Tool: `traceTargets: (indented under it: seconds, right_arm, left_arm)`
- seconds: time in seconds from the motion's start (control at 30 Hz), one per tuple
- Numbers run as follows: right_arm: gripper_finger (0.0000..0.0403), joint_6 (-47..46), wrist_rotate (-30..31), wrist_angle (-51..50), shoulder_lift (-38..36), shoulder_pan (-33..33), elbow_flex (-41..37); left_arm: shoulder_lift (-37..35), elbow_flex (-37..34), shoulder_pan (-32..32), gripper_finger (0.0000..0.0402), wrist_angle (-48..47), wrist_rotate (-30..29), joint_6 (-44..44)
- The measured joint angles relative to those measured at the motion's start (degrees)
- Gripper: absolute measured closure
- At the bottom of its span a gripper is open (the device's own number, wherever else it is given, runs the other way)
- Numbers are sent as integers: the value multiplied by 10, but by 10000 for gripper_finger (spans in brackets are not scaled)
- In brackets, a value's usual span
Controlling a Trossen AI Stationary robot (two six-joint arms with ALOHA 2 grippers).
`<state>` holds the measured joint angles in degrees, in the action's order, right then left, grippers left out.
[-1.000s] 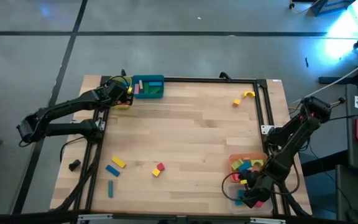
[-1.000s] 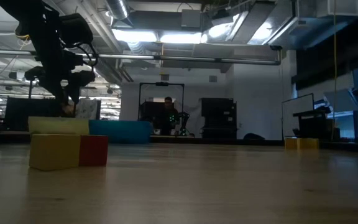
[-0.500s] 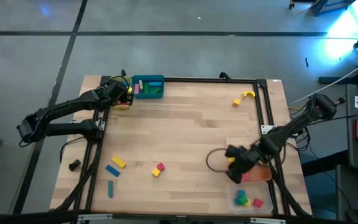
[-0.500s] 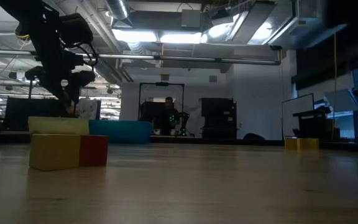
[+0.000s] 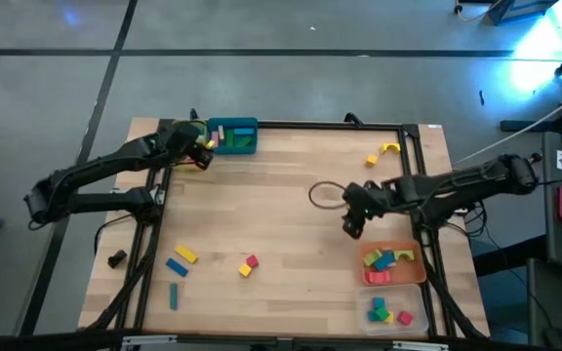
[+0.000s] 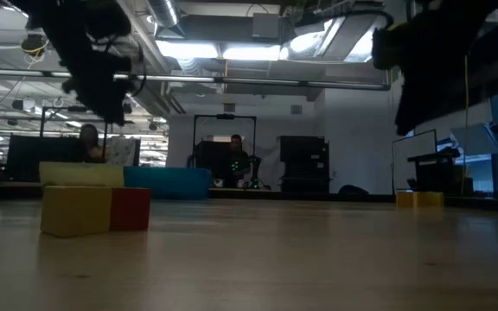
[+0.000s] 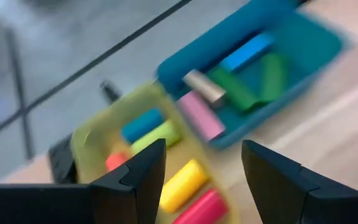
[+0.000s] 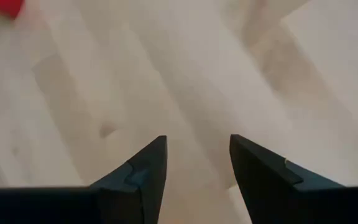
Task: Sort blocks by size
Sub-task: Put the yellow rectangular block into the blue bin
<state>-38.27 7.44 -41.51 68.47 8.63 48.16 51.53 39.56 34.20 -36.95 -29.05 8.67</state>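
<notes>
Blocks (image 5: 184,255) are lying loose near the table's (image 5: 291,195) front-left, with others filling the yellow tray (image 7: 92,138) and teal tray (image 5: 232,136) at the far-left corner, which the left wrist view is showing in detail. Left gripper (image 5: 201,149) is hovering there, fingers apart and empty. Right gripper (image 5: 351,224), fingers apart and empty, is now hanging over mid-table, having left the orange tray (image 5: 392,265) and clear tray (image 5: 390,311).

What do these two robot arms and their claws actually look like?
Both arms are dark, almost black, built of slim jointed segments. The left gripper and the right gripper each end in two dark, wedge-shaped fingers with stepped inner edges. A thin dark cable loops out beside the right arm's wrist. No markings are readable.
</notes>
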Motion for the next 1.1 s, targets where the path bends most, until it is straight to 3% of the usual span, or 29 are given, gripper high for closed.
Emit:
traceTargets:
  seconds: [0.13,0.3,0.4,0.53,0.83,1.1]
  right_arm:
    - [228,56,0,0,0,-53,0]
    - [228,91,12,0,0,-103,0]
    - [228,115,18,0,0,-125,0]
    - [228,120,29,0,0,-142,0]
    - [228,117,27,0,0,-147,0]
    - [228,116,25,1,0,-147,0]
  left_arm:
    - [-17,36,-35,205,-24,94,-60]
    - [-30,56,-110,205,-137,348,-98]
    - [-27,56,-176,207,-224,433,-62]
    - [-26,52,-267,218,-286,438,28]
    - [6,21,-445,241,-239,440,200]
    - [60,20,-508,239,-239,432,271]
